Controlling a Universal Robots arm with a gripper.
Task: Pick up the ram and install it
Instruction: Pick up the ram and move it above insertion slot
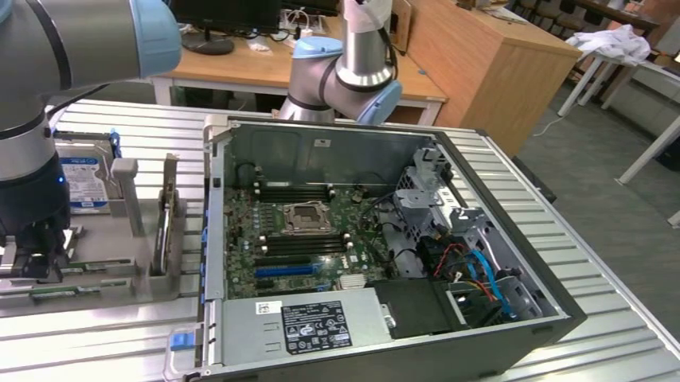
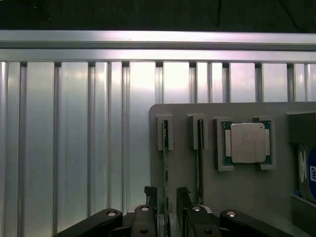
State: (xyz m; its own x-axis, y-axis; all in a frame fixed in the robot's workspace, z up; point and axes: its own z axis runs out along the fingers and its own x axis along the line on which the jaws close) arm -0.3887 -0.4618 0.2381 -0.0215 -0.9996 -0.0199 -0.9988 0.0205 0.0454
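The ram (image 2: 165, 148) stands on its thin edge in a slot of the grey holder (image 2: 187, 173) on the table (image 2: 74, 148), so both flat faces are free for gripping. The jaws are part open, one at each side of the stick, not yet pressing it. A second stick (image 2: 200, 148) and a processor (image 2: 245, 143) sit beside it. The open computer case (image 1: 372, 239) lies next to the holder with its board facing up, probably for easy access from above.

The gripper (image 2: 166, 195) has its jaws apart on either side of the ram (image 2: 165, 153), which stands on edge in a grey holder (image 2: 237, 197) on the ribbed counter (image 2: 74, 148), beside a second stick (image 2: 200, 158) and a processor (image 2: 248, 143).
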